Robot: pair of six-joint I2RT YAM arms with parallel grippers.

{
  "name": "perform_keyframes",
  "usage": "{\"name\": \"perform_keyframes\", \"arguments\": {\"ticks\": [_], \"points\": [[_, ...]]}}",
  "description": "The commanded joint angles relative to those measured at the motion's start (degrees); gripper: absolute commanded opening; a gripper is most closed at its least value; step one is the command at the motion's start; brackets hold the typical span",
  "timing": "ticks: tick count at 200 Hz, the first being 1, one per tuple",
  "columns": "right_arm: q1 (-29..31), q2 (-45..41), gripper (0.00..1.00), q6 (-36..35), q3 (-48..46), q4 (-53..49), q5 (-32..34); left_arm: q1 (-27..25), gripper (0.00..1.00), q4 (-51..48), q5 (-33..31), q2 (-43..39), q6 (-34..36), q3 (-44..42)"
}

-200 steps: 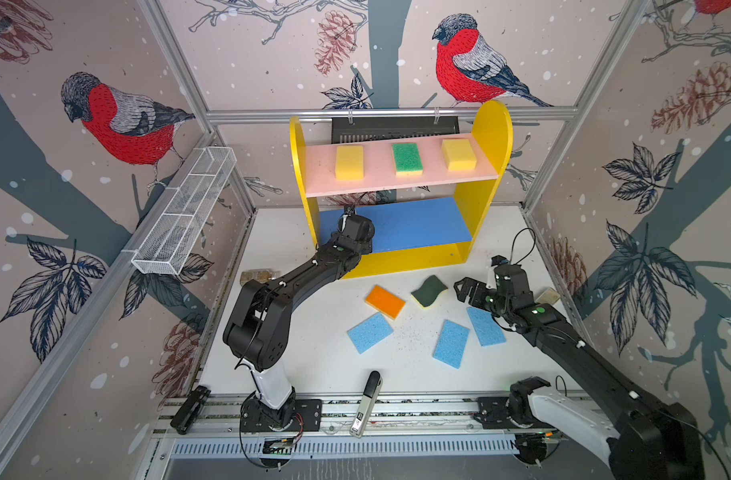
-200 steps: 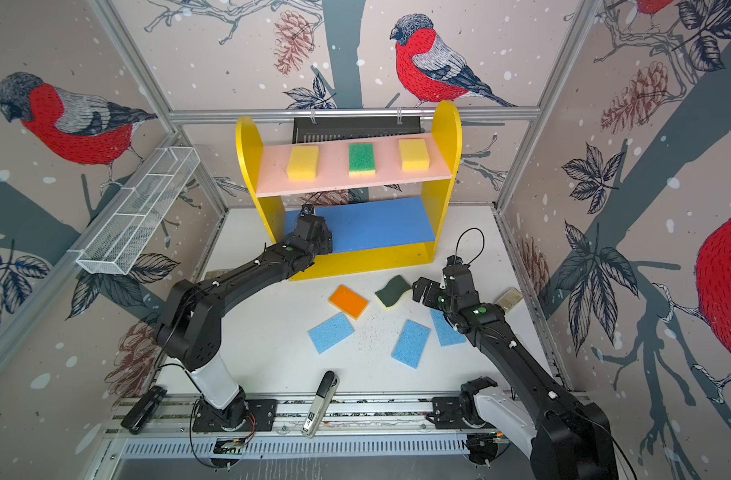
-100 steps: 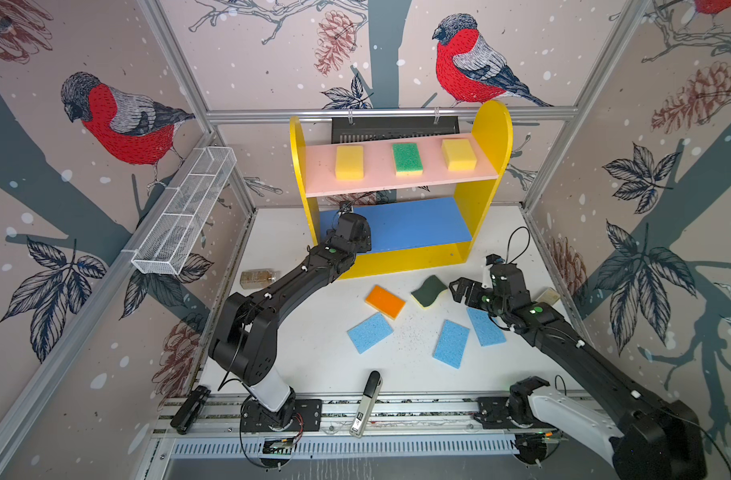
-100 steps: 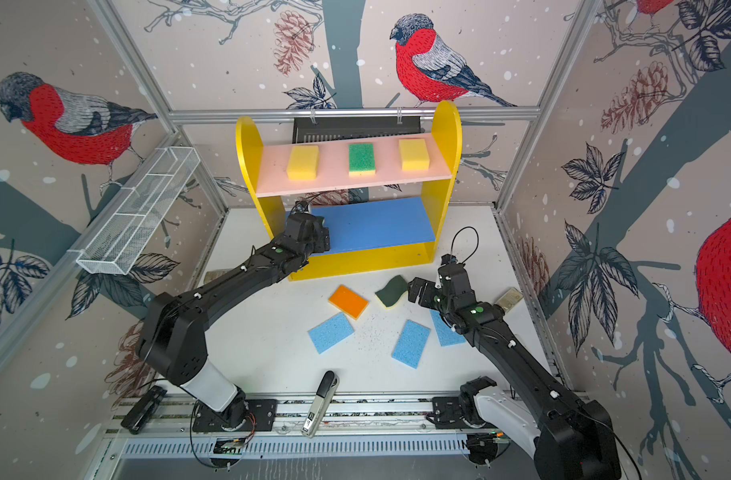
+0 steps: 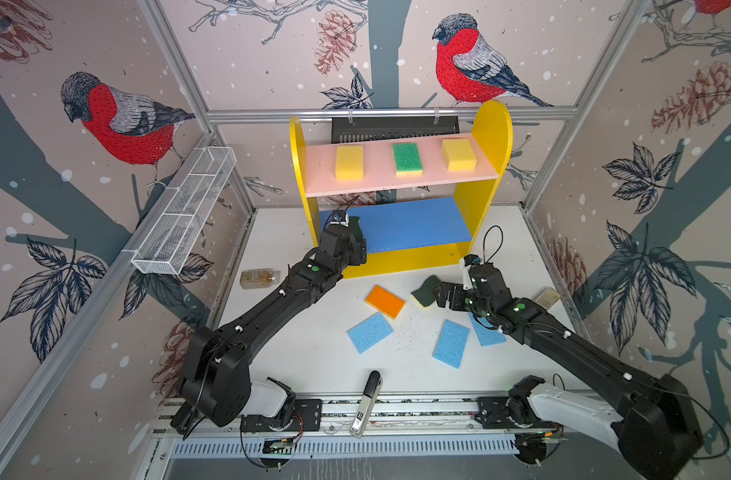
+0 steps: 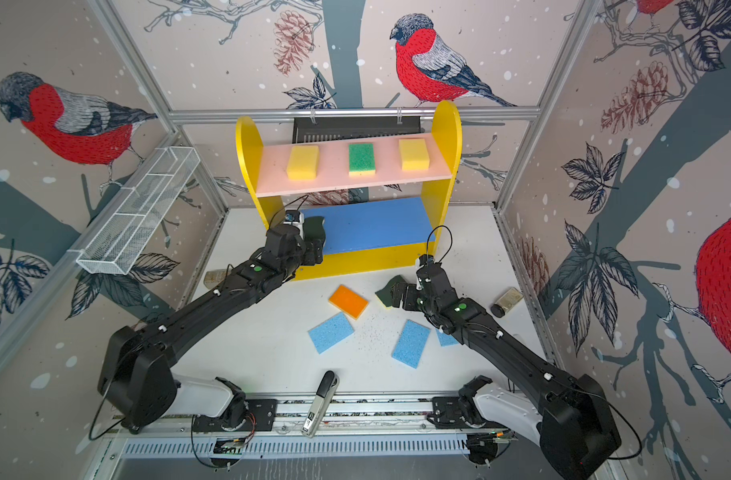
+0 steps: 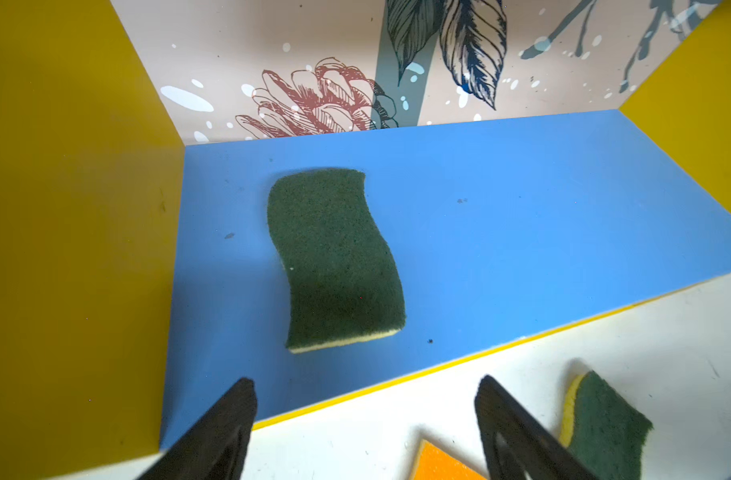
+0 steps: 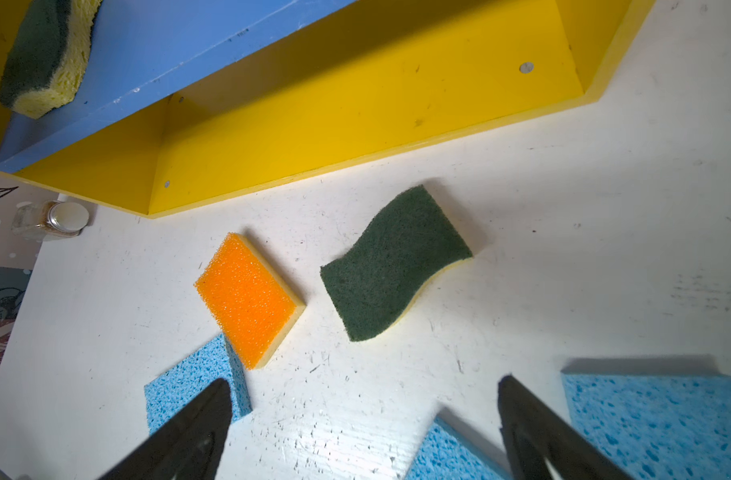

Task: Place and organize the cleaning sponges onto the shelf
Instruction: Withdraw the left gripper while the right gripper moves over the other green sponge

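Booth walls papered w/ red-breasted birds, white table [image 5: 313, 353] below. At the back stands the shelf [image 5: 490, 137]: yellow sides, pink board [image 5: 376, 185] up top, blue board [image 5: 417, 224] lower. The L arm reaches to the blue board's left end. Its left pincer [image 7: 365, 382] is spread apart w/ nothing btwn the fingers, tips just short of a dark green sponge [image 7: 334, 257] lying flat on that board. The right pincer [image 8: 363, 381] is spread wide too, empty, over the table. It points at the 2nd dark green sponge [image 8: 392, 262] w/o touching it.

The pink board carries 3 in a row: yellow sponge [image 5: 349, 162], green-topped sponge [image 5: 406, 158], second yellow sponge [image 5: 459, 153]. On the table, an orange sponge [image 5: 384, 301] lies beside the 2nd dark green sponge. 3 thin blue sponges [image 5: 370, 332] lie nearer the front, one partly under the R arm.
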Motion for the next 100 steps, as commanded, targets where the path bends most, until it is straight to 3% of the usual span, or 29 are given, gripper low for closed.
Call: {"name": "perform_keyframes", "arguments": {"ticks": [1, 100], "points": [[0.9, 0.89, 1.0, 1.0, 0.63, 1.35, 2.03, 0.14, 0.83, 2.32, 1.47, -3.35, 0.6, -2.02], [4.46, 6.53, 0.99, 12.08, 0.41, 2.69, 4.68, -1.77, 0.82, -4.68, 4.44, -14.71, -2.69, -11.91]]}}
